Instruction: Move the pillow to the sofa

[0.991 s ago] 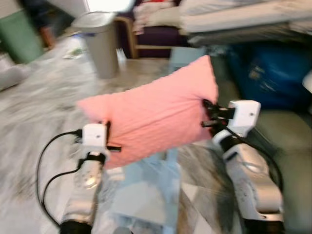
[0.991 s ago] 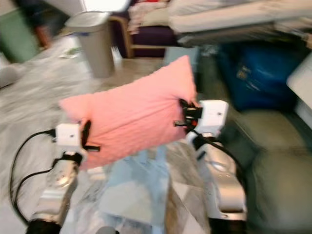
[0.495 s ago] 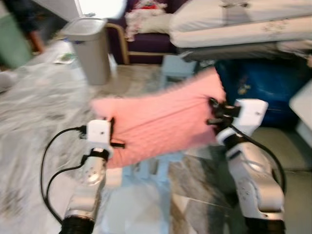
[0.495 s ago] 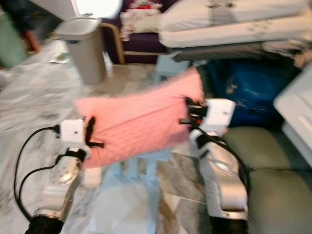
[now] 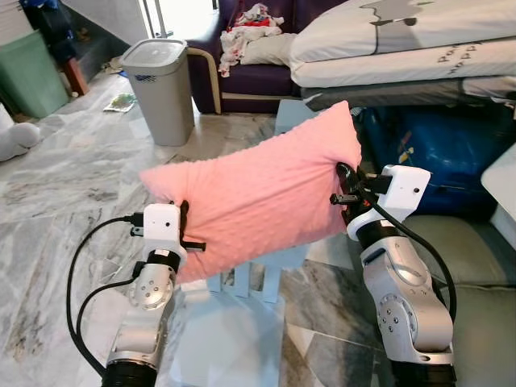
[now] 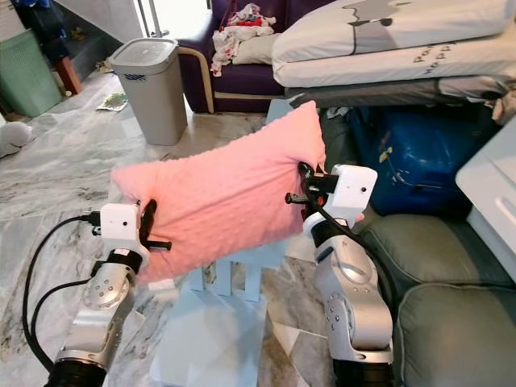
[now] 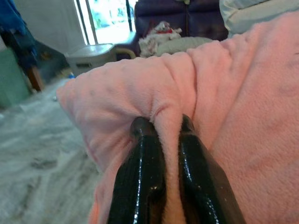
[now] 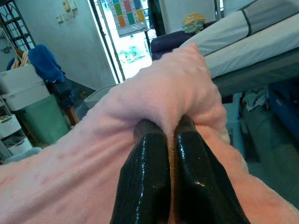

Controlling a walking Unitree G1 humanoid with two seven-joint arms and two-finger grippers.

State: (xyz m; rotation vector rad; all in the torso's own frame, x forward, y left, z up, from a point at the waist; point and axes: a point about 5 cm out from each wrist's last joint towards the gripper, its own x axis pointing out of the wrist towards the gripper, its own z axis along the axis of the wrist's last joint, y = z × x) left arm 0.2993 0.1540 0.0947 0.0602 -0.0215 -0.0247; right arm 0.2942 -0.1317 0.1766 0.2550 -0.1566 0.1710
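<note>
pillow (image 5: 258,201) hung in air between both pincers | left pincer (image 7: 161,128) nipped a fold of one end, right pincer (image 8: 164,127) the other | soft, light, sags; corner pinches could slip, probably | green sofa (image 6: 435,266) just right of right pincer | marble floor (image 5: 56,193), bin (image 5: 161,89) beyond

A grey bin (image 5: 164,89) and pale blue stool (image 5: 262,274) stand on the marble floor (image 5: 56,193).

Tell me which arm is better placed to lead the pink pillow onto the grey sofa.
Right, probably. The sofa lies on the robot's right, beside the right end effector pinching that end of the pillow. The left end effector grips the far end.
</note>
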